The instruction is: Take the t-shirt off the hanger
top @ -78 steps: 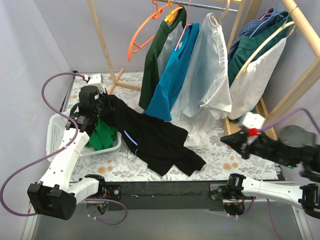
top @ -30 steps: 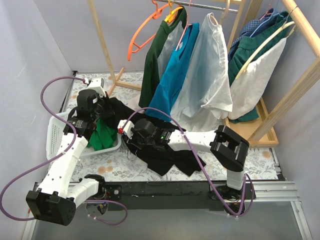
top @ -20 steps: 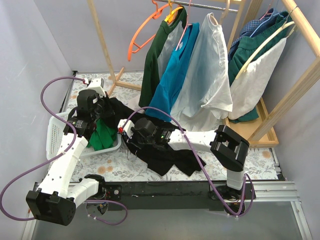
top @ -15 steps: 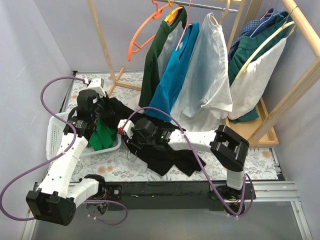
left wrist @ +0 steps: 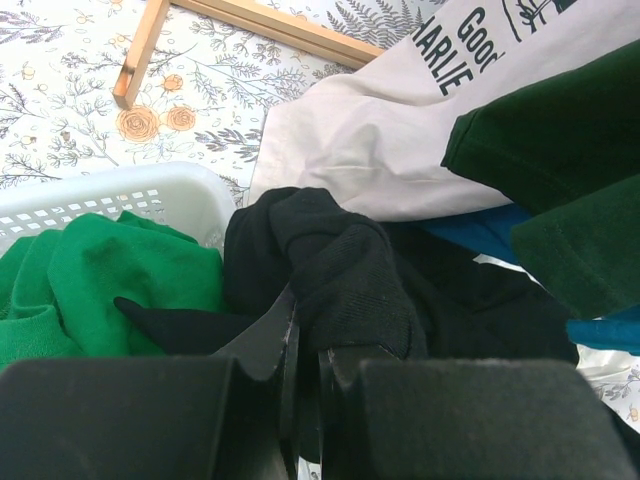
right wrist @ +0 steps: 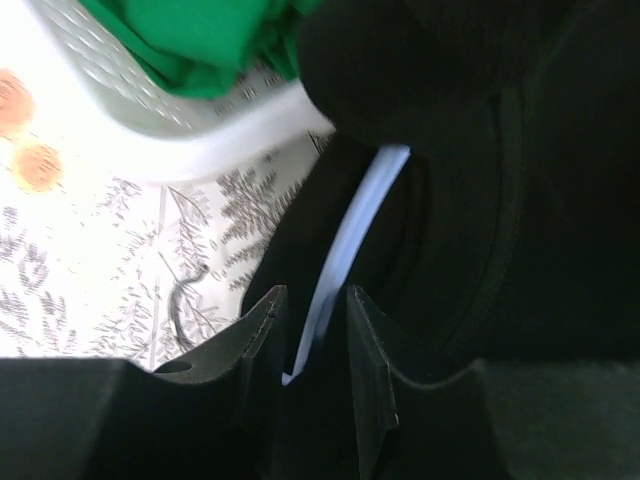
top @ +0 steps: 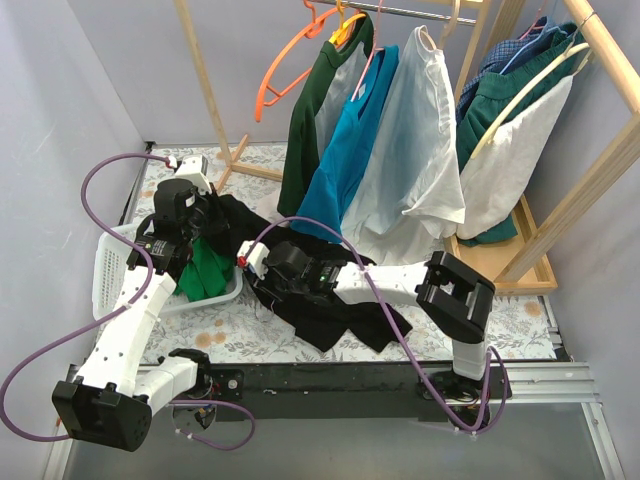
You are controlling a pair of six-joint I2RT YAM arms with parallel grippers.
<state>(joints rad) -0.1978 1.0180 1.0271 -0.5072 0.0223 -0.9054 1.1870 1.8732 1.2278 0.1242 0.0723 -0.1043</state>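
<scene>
The black t-shirt (top: pixel 322 296) lies spread on the floral table, on a light blue hanger, one end drawn up over the white basket (top: pixel 108 268). My left gripper (left wrist: pixel 305 352) is shut on a bunched fold of the black t-shirt (left wrist: pixel 345 275) above the basket's rim. My right gripper (right wrist: pixel 310 312) is low over the shirt's collar, its jaws apart, with the light blue hanger running between them. In the top view the right gripper (top: pixel 262 276) sits just right of the basket. An empty orange hanger (top: pixel 290 62) hangs on the rail.
A green garment (top: pixel 206 272) fills the basket. Dark green, teal and white shirts (top: pixel 405 150) hang from the wooden rack, their hems close to the black shirt. More clothes hang on the right rack (top: pixel 515 130). A purple wall stands to the left.
The right arm has swung from the far right across the table onto the black shirt's collar. Over the last second the left arm has barely moved, and the right arm is now moving.
</scene>
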